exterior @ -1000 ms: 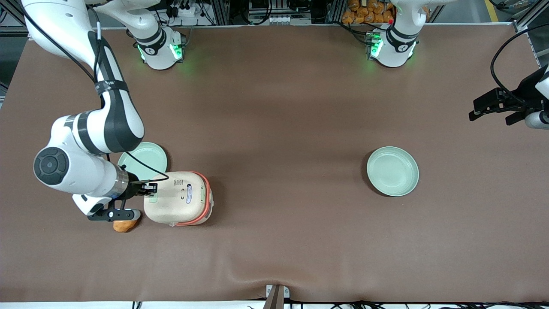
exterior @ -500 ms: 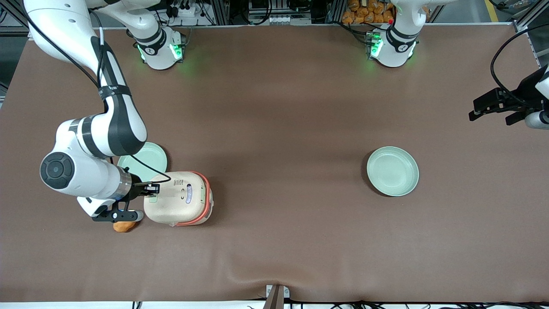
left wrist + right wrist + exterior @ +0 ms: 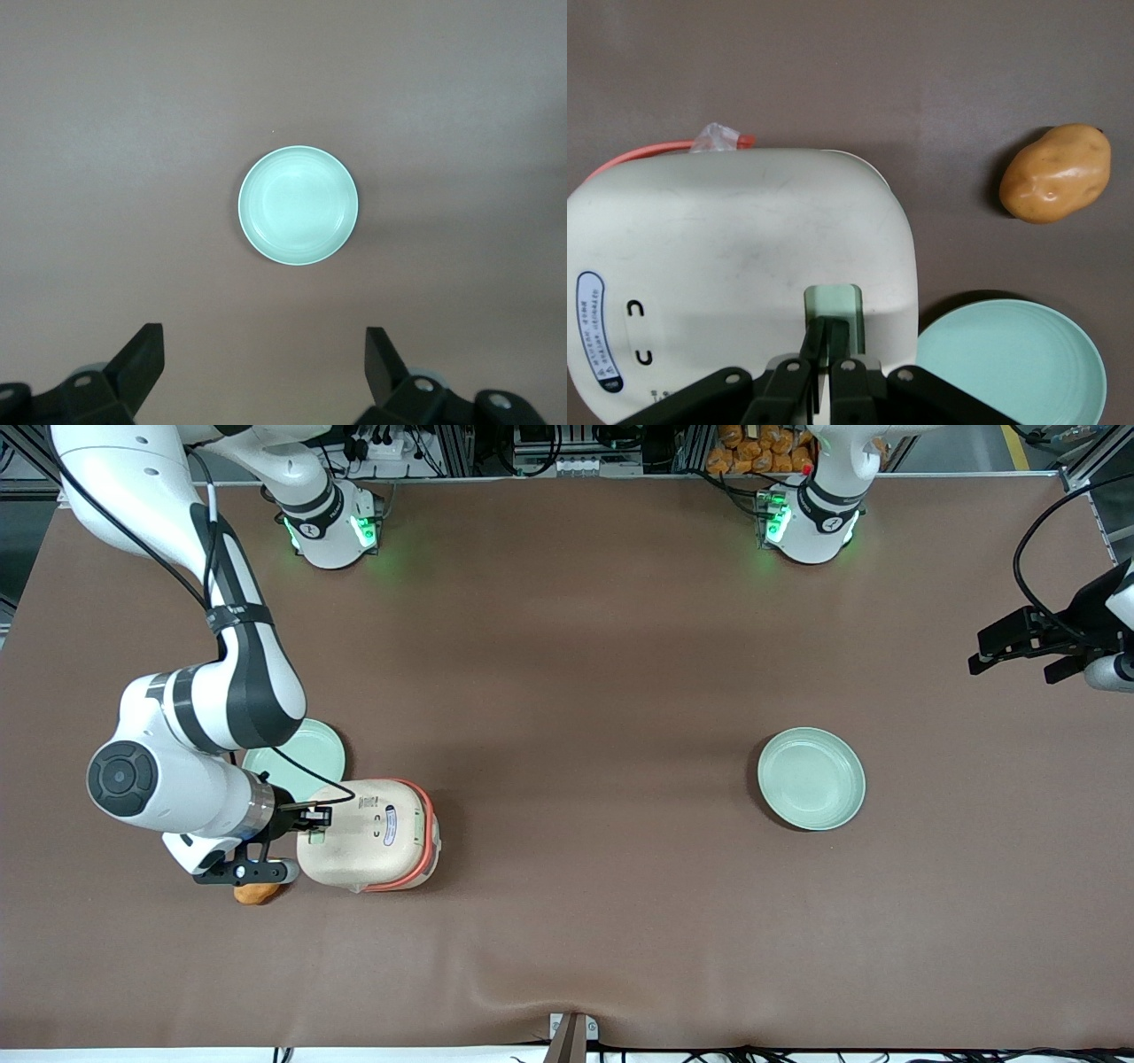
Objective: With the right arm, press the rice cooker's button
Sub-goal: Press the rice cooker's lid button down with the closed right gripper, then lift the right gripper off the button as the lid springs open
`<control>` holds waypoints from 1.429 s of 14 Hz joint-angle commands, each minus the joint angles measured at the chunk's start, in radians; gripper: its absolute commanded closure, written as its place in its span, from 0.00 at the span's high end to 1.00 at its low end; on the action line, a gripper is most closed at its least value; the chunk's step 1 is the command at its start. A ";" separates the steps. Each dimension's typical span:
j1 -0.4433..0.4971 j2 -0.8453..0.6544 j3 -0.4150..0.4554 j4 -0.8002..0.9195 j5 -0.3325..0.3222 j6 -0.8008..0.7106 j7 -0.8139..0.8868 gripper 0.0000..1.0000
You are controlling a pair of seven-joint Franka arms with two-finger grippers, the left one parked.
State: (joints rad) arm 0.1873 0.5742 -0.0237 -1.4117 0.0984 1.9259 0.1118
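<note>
The cream-white rice cooker [image 3: 368, 834] with a coral-orange band stands on the brown table toward the working arm's end. It fills much of the right wrist view [image 3: 735, 257]. Its pale green button [image 3: 834, 303] sits at the lid's edge. My right gripper [image 3: 315, 820] is shut, and its black fingertips [image 3: 833, 335] rest together on the green button. The white right arm [image 3: 177, 779] reaches over the table to the cooker.
A pale green plate [image 3: 297, 755] lies beside the cooker, partly under the arm, and shows in the right wrist view [image 3: 1014, 359]. A brown potato [image 3: 257, 891] lies near the gripper, nearer the front camera. A second green plate [image 3: 811, 778] lies toward the parked arm's end.
The right arm has moved slightly down toward the cooker, and the gripper tips have come a little lower at the button. The cooker has not moved.
</note>
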 commanded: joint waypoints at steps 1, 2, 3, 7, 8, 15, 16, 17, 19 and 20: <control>0.001 0.035 -0.007 0.008 0.006 0.039 -0.021 0.07; 0.000 0.035 -0.007 0.008 0.006 0.039 -0.020 0.08; 0.001 0.033 -0.005 0.013 0.007 0.039 -0.021 0.08; 0.000 0.018 -0.005 0.040 0.012 0.007 -0.021 0.11; 0.000 0.013 -0.005 0.055 0.012 -0.017 -0.021 0.11; 0.001 -0.089 0.001 0.131 0.035 -0.175 -0.017 0.22; 0.000 -0.112 0.001 0.131 0.053 -0.179 -0.017 0.27; 0.000 -0.138 0.001 0.131 0.067 -0.180 -0.017 0.36; -0.002 -0.194 -0.001 0.126 0.072 -0.180 -0.017 0.70; -0.003 -0.220 -0.001 0.120 0.069 -0.180 -0.017 0.94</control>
State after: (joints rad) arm 0.1876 0.4154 -0.0225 -1.2659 0.1485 1.7532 0.1062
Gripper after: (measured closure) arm 0.493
